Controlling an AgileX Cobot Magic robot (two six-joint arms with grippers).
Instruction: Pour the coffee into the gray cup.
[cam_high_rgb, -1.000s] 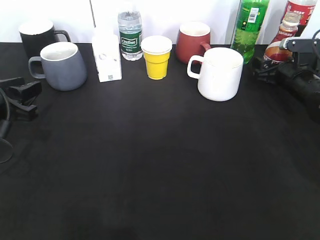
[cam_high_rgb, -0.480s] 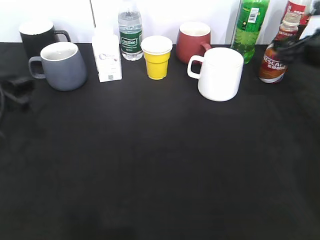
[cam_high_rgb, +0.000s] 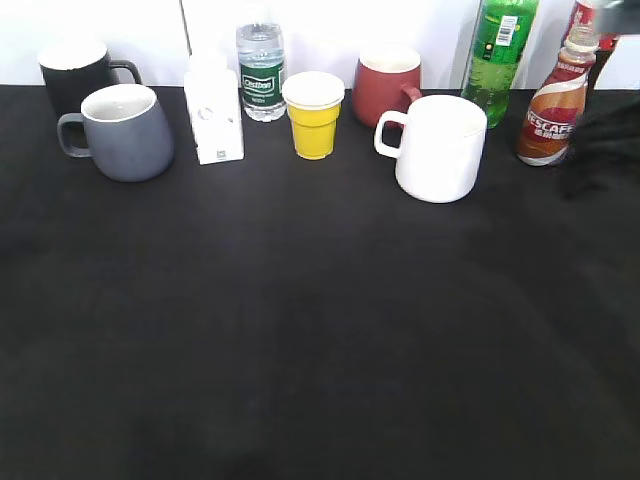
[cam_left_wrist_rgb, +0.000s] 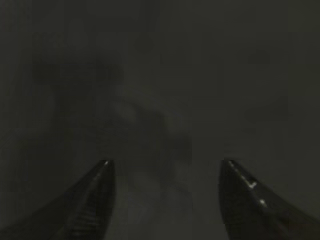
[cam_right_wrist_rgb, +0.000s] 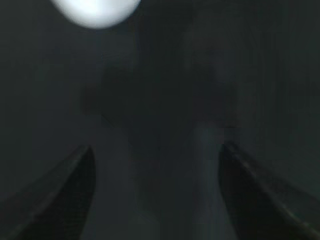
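Both claws spread wide and empty; coffee bottle (cam_high_rgb: 553, 112) and gray cup (cam_high_rgb: 125, 131) stand at opposite ends of the counter (cam_high_rgb: 320, 330).

The right claw has just let go of the bottle at the far right, just beside the green bottle (cam_high_rgb: 499, 55), and is rising away open. The cup sits far left, against the black mug (cam_high_rgb: 78, 70). The wrist views show the left claw (cam_left_wrist_rgb: 167, 167) and right claw gaping over dark blur; only the exterior view shows the bottle and cups.
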